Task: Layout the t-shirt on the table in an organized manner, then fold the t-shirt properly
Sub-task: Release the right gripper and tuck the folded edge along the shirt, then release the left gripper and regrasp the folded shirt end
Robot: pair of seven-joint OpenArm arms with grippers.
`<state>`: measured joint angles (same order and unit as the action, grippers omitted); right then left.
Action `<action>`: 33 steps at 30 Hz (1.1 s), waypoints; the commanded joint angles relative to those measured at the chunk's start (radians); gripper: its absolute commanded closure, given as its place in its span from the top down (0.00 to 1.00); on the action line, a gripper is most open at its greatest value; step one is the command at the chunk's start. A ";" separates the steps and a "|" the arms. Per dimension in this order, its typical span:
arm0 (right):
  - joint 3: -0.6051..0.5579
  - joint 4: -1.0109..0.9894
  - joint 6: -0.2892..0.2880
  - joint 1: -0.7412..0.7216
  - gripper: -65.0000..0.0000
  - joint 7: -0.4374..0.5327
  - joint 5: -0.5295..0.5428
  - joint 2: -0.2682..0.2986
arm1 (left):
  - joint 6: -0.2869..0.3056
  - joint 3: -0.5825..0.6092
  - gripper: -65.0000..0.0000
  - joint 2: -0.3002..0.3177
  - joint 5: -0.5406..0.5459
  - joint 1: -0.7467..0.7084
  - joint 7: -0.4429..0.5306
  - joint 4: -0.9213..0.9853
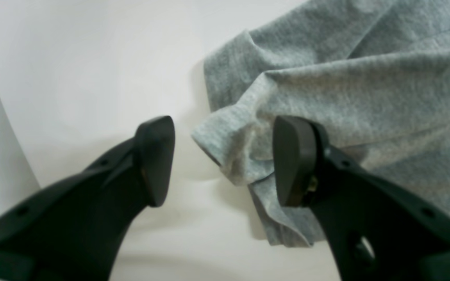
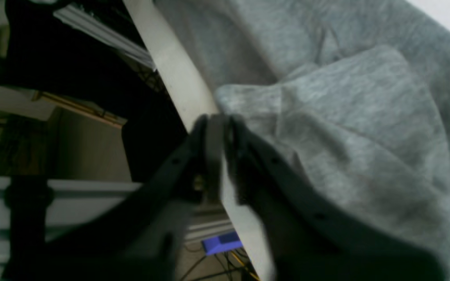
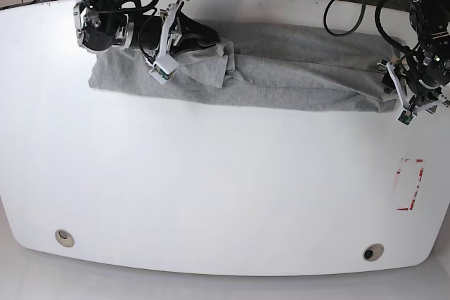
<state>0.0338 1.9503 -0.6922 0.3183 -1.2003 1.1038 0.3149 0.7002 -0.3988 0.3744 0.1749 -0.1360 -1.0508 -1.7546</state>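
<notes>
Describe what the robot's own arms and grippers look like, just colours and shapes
Both grippers have matte black fingers that taper from broad bases with small round holes to flat, rounded dark pads, as on the left gripper. In the base view each arm is black with silvery joint housings, white brackets near the wrist and black cables looping from the base; the right gripper looks the same but blurred. No markings are readable.
</notes>
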 commanded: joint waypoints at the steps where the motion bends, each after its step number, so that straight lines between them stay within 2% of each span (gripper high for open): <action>1: 0.018 0.019 -0.006 0.015 0.35 0.021 0.029 0.016 | -0.002 -0.005 0.57 0.016 0.005 0.011 0.014 -0.017; 6: 0.081 0.019 -0.006 0.025 0.66 0.021 0.029 0.016 | -0.002 -0.005 0.57 0.001 0.007 0.011 0.014 -0.021; 8: 0.105 0.019 -0.006 0.026 0.71 0.021 0.025 0.016 | -0.002 -0.005 0.57 -0.010 0.007 0.011 0.014 -0.021; 10: 0.122 0.019 -0.006 0.028 0.71 0.021 0.017 0.016 | -0.002 -0.005 0.57 -0.016 0.007 0.011 0.014 -0.021; 13: 0.154 0.018 -0.006 0.026 0.63 0.023 -0.023 0.011 | -0.002 -0.005 0.57 -0.019 0.007 0.009 0.014 -0.021; 16: 0.171 0.018 -0.006 0.025 0.49 0.026 -0.090 0.002 | -0.002 -0.009 0.57 -0.048 0.007 0.005 0.016 -0.021; 20: 0.176 0.018 -0.006 0.026 0.27 0.026 -0.230 -0.027 | -0.002 -0.016 0.56 -0.074 0.002 -0.004 0.025 0.002; 24: 0.170 0.018 -0.006 0.026 0.13 0.037 -0.408 -0.061 | -0.002 -0.016 0.47 -0.076 0.004 -0.044 0.099 0.045; 28: 0.166 0.014 -0.006 0.029 0.12 0.107 -0.614 -0.093 | -0.002 -0.015 0.41 -0.076 0.004 -0.063 0.136 0.101; 33: 0.154 -0.081 -0.006 0.022 0.14 0.210 -0.788 -0.096 | -0.002 -0.015 0.41 -0.076 0.004 -0.064 0.136 0.147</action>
<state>0.1879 1.9041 -0.6991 0.3485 -1.0271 0.3573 0.2031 0.6991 -0.4099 0.2863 0.1814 -0.2100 -0.9188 -1.6108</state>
